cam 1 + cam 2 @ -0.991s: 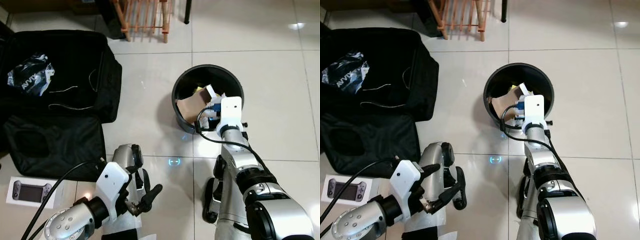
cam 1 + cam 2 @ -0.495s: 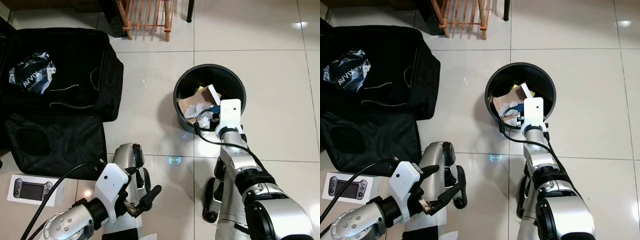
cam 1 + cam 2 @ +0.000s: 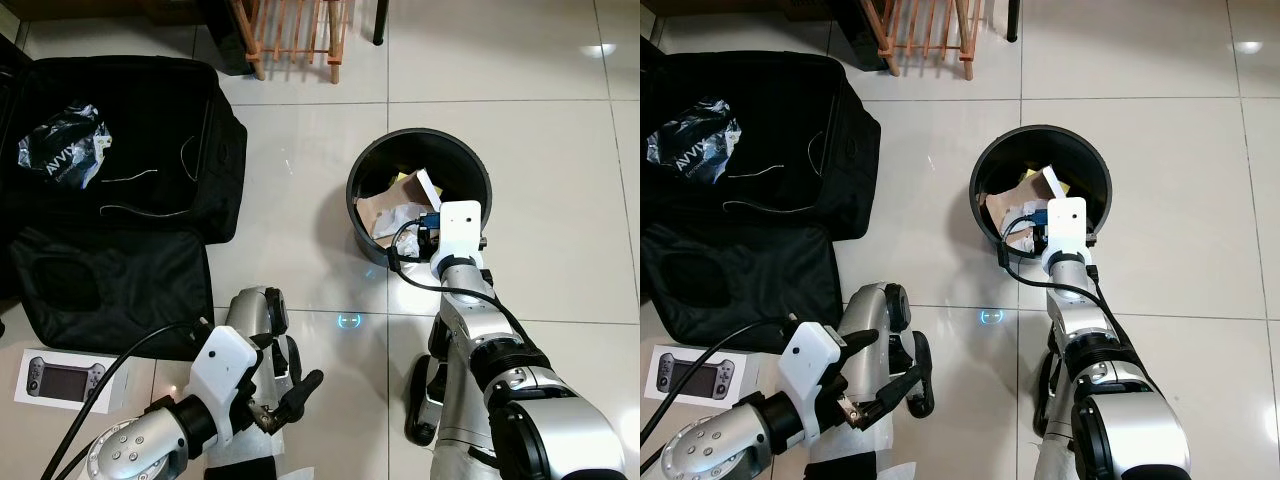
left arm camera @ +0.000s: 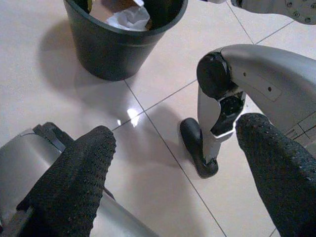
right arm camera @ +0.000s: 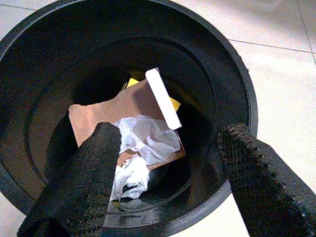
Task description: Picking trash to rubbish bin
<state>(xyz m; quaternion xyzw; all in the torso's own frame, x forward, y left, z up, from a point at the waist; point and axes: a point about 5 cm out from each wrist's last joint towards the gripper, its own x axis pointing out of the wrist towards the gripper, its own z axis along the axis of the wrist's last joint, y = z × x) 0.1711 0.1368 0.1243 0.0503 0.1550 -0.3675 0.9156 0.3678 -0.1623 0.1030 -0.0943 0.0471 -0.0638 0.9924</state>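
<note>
A black round rubbish bin [image 3: 470,165] stands on the tiled floor ahead of me. Inside it lie a brown cardboard piece [image 5: 121,106], crumpled white paper [image 5: 148,138] and a white flat strip [image 5: 163,98]. My right gripper [image 5: 165,170] hovers over the bin's near rim, open, with nothing between its fingers. My left gripper [image 4: 173,163] hangs low near my left leg, open and empty, its fingers [image 4: 74,177] wide apart.
A large open black bag [image 3: 110,200] lies on the floor to the left, with a dark plastic wrapper [image 3: 62,145] inside. A boxed handheld console [image 3: 62,378] lies near my left arm. A wooden rack [image 3: 290,35] stands at the back.
The crumpled white paper now lies in the bin on the cardboard; the right gripper has pulled back slightly toward the near rim. The camera shifted a little. The left arm barely moved.
</note>
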